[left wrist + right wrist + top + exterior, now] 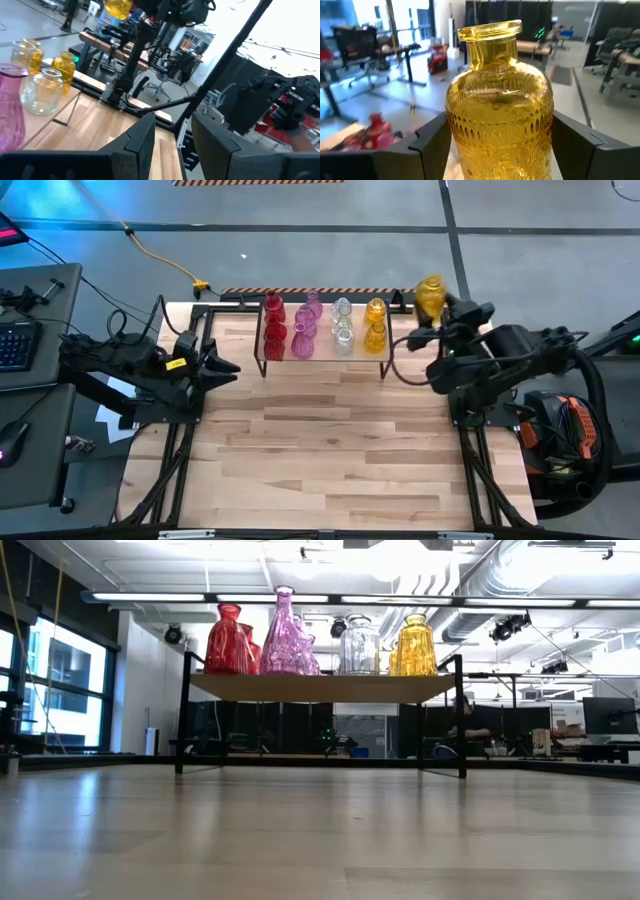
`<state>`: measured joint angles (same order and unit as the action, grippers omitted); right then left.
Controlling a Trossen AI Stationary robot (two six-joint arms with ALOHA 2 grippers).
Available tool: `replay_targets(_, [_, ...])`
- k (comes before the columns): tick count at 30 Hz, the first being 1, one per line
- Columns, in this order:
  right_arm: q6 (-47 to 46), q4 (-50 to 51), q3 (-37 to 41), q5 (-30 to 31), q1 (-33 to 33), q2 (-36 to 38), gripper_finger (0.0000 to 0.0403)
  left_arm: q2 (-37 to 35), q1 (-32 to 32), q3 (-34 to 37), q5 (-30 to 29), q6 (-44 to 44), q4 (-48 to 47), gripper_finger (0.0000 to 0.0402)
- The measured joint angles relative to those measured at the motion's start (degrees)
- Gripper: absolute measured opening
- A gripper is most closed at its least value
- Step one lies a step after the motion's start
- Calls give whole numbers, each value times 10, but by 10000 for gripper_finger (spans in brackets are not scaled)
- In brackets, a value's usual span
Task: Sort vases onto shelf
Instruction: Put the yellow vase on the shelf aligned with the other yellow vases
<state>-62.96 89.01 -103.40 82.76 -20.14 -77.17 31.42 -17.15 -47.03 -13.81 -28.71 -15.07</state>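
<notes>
The shelf (325, 357) stands at the table's far edge, its wood top (320, 688) on thin black legs. On it stand red vases (273, 325), pink vases (306, 330), clear vases (343, 325) and yellow vases (375, 325), grouped by colour from left to right. My right gripper (432, 308) is past the shelf's right end, shut on another yellow vase (500, 110). My left gripper (228, 367) hovers left of the shelf, open with nothing between its fingers (145, 140). My right gripper pinches the yellow vase's round ribbed body (455, 125) between its two fingers, one finger (427, 145) on each side. The fingers come at it about level. The vase stands upright, its mouth (490, 30) up, lifted clear of the table.
The wood tabletop (320, 450) lies bare in front of the shelf. Black frame rails run along the table's left and right sides. A desk with a keyboard (15, 340) stands off the left edge, and cables lie on the floor beyond the far edge.
</notes>
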Motion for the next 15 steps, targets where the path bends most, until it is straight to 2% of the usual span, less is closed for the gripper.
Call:
replay_targets(4, [-28,9,33,36,0,25,257,0,0,0,-13,-1,0,120])
replay_targets(9, [-155,1,160,38,0,70,257,0,0,0,-16,-2,0,120])
replay_targets(11, [-181,-28,214,32,0,77,257,0,0,0,-16,-2,0,120])
replay_targets(15, [-156,-141,305,8,-1,76,257,0,0,0,-16,-2,5,120])
